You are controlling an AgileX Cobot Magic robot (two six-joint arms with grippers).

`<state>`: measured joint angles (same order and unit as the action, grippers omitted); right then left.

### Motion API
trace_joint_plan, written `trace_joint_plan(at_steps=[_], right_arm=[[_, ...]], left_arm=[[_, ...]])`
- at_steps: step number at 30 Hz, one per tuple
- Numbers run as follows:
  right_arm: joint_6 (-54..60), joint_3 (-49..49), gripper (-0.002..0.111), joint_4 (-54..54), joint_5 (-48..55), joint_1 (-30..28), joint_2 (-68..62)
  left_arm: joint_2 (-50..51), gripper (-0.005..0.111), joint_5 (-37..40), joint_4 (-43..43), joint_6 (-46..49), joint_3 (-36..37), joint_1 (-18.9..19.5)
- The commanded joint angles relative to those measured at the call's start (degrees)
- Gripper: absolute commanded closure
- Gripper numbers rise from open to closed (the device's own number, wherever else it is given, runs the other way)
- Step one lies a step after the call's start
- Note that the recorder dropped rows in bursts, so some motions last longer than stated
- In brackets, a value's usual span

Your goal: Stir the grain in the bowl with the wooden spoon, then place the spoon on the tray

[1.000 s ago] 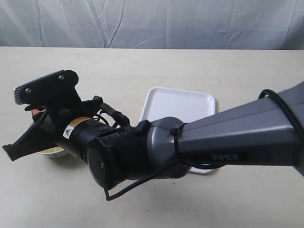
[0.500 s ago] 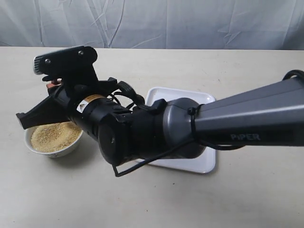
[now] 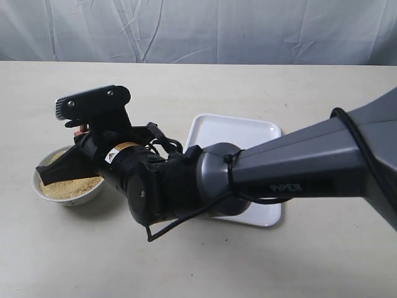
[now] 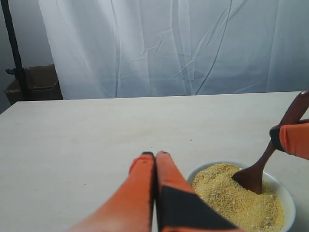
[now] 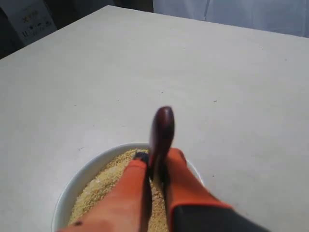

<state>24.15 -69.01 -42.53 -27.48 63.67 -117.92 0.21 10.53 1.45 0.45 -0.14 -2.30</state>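
Grain (image 4: 227, 193) may spill over the bowl (image 5: 72, 186) rim if the right gripper (image 5: 155, 162), clamped on the wooden spoon (image 5: 161, 126), sweeps too wide; left gripper (image 4: 155, 155) sits closed, empty

Brightness: even and mild in all three views, nothing blown out.
Light source: diffuse, from above; curtain (image 4: 169, 43) glowing at 12 o'clock, left wrist view.
Shadows: soft, faint smudge on table (image 3: 124, 261) beneath right arm (image 3: 298, 167), exterior view.
Glare: small sheen on wooden spoon (image 5: 162, 123), pale streak along the arm shell.
Focus: left gripper (image 4: 155, 154) smeared at 6 o'clock; grain (image 4: 227, 193) sharp.
Softness: right wrist view mostly clear, mushy on the gripper fingers toward 6 o'clock.
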Motion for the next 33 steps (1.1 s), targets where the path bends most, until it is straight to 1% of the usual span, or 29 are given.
trace_joint_plan(at_steps=[1, 11, 27, 33], right_arm=[[-1.9, 0.0, 0.109, 0.6, 1.7, 0.6, 0.0], [-1.9, 0.0, 0.109, 0.9, 1.4, 2.3, 1.0], [1.1, 0.0, 0.109, 0.1, -0.5, 2.0, 6.0], [-2.2, 0.0, 0.109, 0.4, 3.0, 2.1, 5.0]], left_arm=[[-0.2, 0.107, -0.3, 0.2, 0.0, 0.1, -0.1], [-0.2, 0.107, -0.3, 0.2, 0.0, 0.1, -0.1], [-0.2, 0.107, -0.3, 0.2, 0.0, 0.1, -0.1], [-0.2, 0.107, -0.3, 0.2, 0.0, 0.1, -0.1]])
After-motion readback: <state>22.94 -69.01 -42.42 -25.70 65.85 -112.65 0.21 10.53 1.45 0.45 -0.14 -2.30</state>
